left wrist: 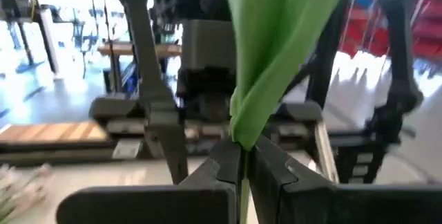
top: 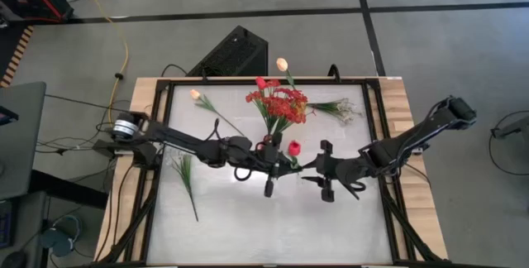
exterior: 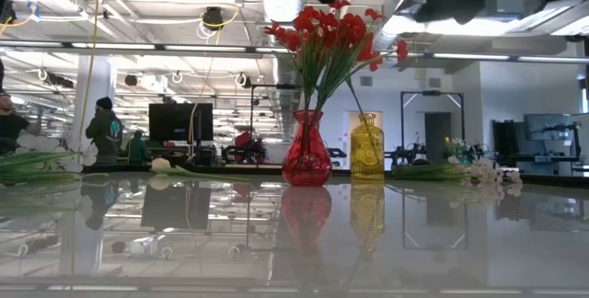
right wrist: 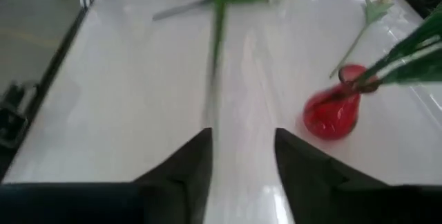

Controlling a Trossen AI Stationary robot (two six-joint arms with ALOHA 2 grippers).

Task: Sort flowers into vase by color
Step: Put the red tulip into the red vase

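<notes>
Landmark: we place everything from the red vase (exterior: 306,159), which stands near the middle of the counter (top: 248,227) toward its far edge, with a yellow vase (exterior: 367,149) just beside it.

Red vase contents: a bunch of red flowers (top: 279,102) already stands in it, so we judge the red sorting partly done.

Left gripper (top: 269,171): it hangs over the counter just on the near side of the red vase. In its wrist view its fingers (left wrist: 228,172) are pressed together on a green stem, clamped low so the bloom stays free.

Held flower: a red tulip (top: 293,147) shows just beside the red vase, between the two grippers; we judge it to be the one on that stem, brought here because its colour matches this vase.

Right gripper (top: 326,171): it waits near the red vase on the opposite side, its fingers (right wrist: 190,162) spread apart and holding nothing, perhaps ready to steady the stem.

Yellow vase: in the low view we see no blooms above it.

Still lying on the counter: a pale tulip (top: 282,64) and a white sprig (top: 345,109) beyond the red vase, and a green sprig (top: 185,175) well apart from it on the left arm's side.
</notes>
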